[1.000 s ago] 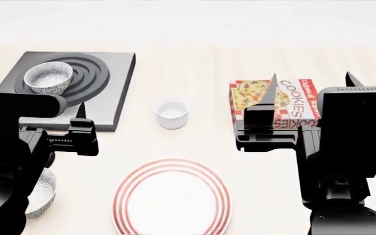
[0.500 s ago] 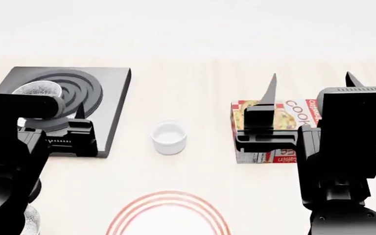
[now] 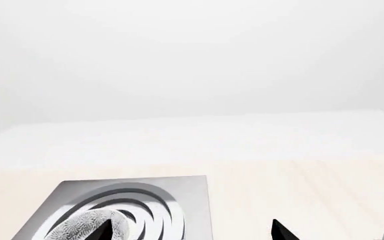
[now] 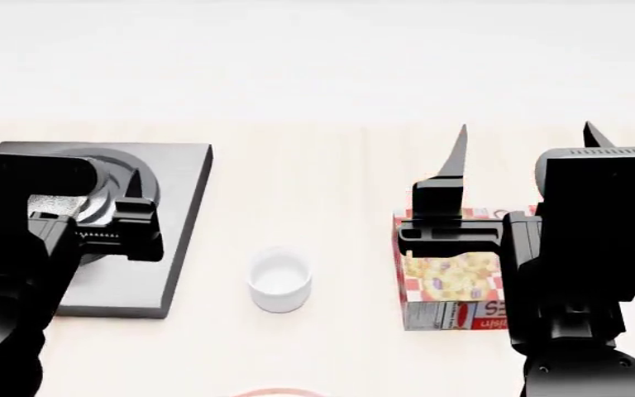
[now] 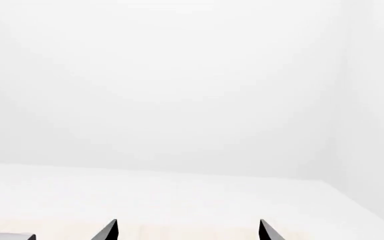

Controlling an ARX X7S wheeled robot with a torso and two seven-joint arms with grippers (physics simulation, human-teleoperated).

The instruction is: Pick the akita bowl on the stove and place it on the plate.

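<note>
Two grippers: both raised above the table point(image 4: 329, 207), holding nothing.
Room: bare wood between stove point(image 4: 174, 240) and cookie box point(image 4: 455, 285); a white cup point(image 4: 279, 281) stands there.
Left gripper point(image 3: 188, 231): fingers spread wide.
Right gripper point(image 4: 522, 141): wide apart.
Akita bowl point(image 3: 85, 227): on the stove's rings, beneath the left fingertip.

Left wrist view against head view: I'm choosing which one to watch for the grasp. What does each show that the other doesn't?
The left wrist view shows more of the akita bowl, sitting on the burner rings. Only the head view shows the white cup, most of the cookie box, a sliver of the plate and the right gripper. Both show the stove and the open left gripper.
</note>
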